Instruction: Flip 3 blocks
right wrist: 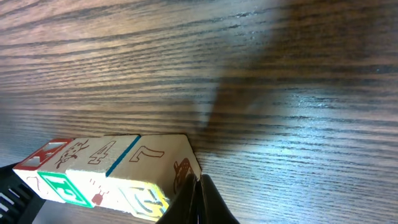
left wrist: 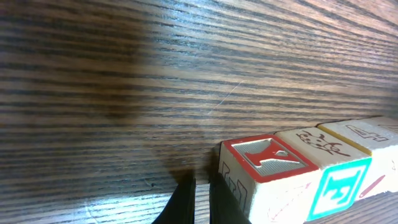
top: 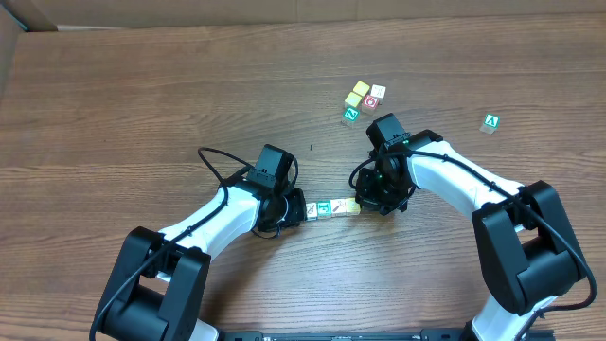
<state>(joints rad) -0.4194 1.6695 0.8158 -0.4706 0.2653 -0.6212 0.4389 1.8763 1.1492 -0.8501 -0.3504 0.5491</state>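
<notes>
- The left gripper (top: 295, 206) sits low over the wooden table (top: 142, 85). Its fingers (left wrist: 180, 210) are drawn together and there is nothing between them.
- The right gripper (top: 372, 201) is just as low, with its fingers (right wrist: 186, 211) pressed tight and empty.
- The four blocks (top: 329, 207) lie in one touching row directly between the two grippers, with one end of the row at each set of fingertips.
- Just beside the left gripper's tips sits the red-Y block (left wrist: 264, 157), its red-framed letter on its side. I cannot tell whether the fingers touch its end face.
- Next along, away from the left gripper, is a middle block (left wrist: 323, 163). It has a teal letter on top and an animal drawing on its side.
- The 7 block (right wrist: 155, 160) ends the row right at the right gripper's tips. A yellow-edged face is up and a brown 7 shows on its side. Whether the tips touch it is unclear.
- Beyond the right gripper and well apart from the row, a cluster of cubes (top: 363, 99) in yellow, red, white and green sits close together.
- Farther out on the right gripper's outer side, a green A cube (top: 490, 122) lies alone.
</notes>
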